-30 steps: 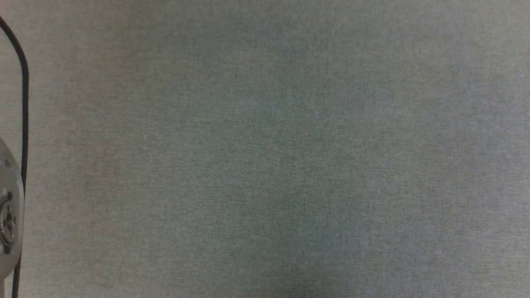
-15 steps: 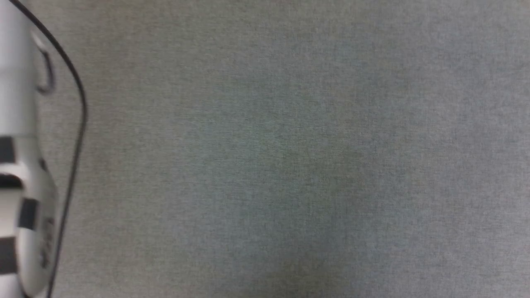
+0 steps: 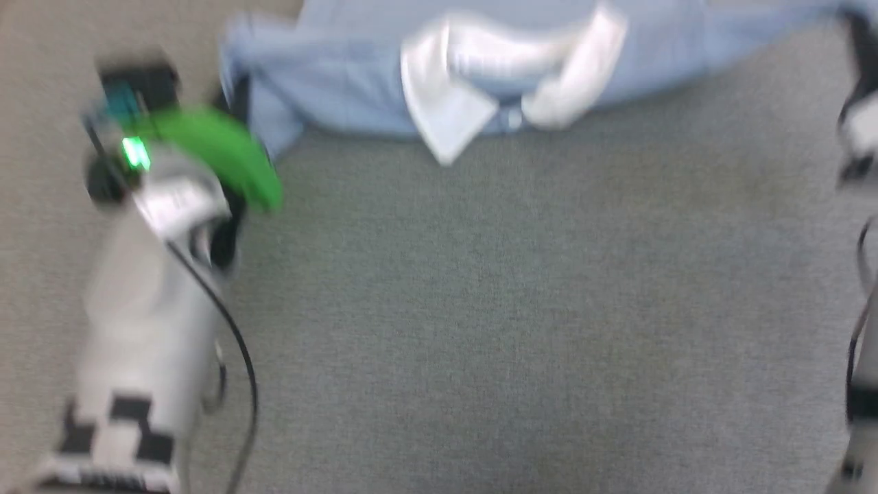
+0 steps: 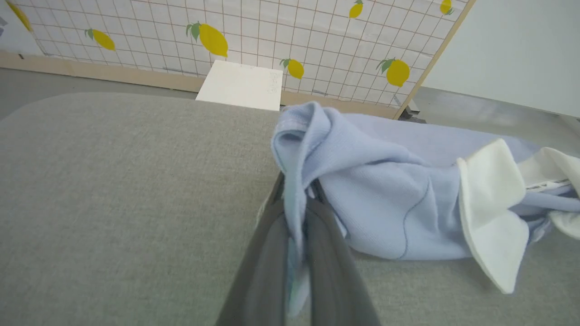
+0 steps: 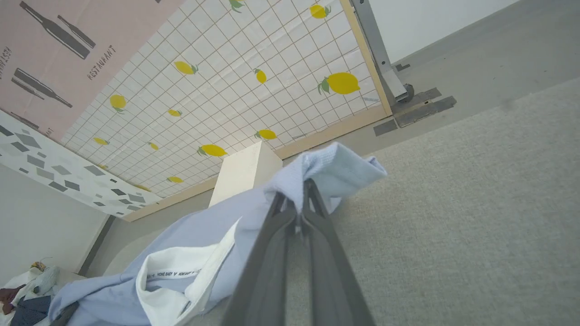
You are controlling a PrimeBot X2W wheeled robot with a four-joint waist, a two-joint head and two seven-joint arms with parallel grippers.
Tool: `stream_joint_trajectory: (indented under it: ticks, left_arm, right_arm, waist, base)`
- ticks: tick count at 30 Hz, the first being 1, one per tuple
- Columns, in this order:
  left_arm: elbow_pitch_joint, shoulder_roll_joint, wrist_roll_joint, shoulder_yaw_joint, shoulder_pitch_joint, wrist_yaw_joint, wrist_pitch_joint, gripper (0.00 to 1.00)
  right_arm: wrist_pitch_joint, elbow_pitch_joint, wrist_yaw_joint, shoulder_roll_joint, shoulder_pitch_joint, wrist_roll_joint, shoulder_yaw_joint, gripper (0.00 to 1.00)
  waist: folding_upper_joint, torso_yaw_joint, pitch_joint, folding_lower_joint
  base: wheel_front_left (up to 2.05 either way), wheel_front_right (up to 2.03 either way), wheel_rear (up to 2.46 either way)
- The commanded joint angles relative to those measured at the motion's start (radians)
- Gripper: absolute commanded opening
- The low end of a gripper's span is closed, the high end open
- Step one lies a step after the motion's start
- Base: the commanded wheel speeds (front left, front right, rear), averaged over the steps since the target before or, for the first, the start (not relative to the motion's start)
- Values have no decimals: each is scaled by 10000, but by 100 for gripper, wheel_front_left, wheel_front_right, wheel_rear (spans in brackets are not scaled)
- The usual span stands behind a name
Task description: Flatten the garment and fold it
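Garment: light blue short-sleeved knit polo shirt with a white collar. It hangs over the far part of the grey fabric-covered table, strung between the two hands, bunched and creased rather than flat.
Left hand: closed, its dark fingers pinching a doubled fold of blue fabric at the shirt's left end.
Right hand: closed, gripping a bunched corner of blue fabric at the opposite end.
Step in hand (judged): lowering the shirt between both grips to lay it out on the table; no fold looks made yet.
Risk, slip: each grip holds only a narrow pinch of soft knit, so a firm outward pull could draw the fabric out of the fingers.
Risk, skew: the two grips take uneven bunches, so lowering may lay the shirt down twisted, with creases trapped beneath.
Risk, collar: it stands loose and curled and could tuck under when the shirt is lowered.
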Motion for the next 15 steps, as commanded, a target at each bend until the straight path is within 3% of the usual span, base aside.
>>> stream_joint_trajectory:
  ticks: [1,11,15]
  left_arm:
    - [-155,-34,-221,-63,626,-60,-92,0]
    - [-1915,117,-1746,-257,4631,-67,361,0]
    - [-2658,258,-2232,-67,6019,171,933,0]
  right_arm:
    - [-17,-176,-11,42,643,210,-17,0]
    - [149,-1071,-11,215,4717,523,-70,0]
    - [520,-1481,-11,294,5887,688,-355,0]
  waist:
    - [0,135,-1171,1]
    - [0,122,-2681,1]
    - [0,78,-3065,1]
  base:
    - [0,0,0]
    - [0,0,0]
    - [0,0,0]
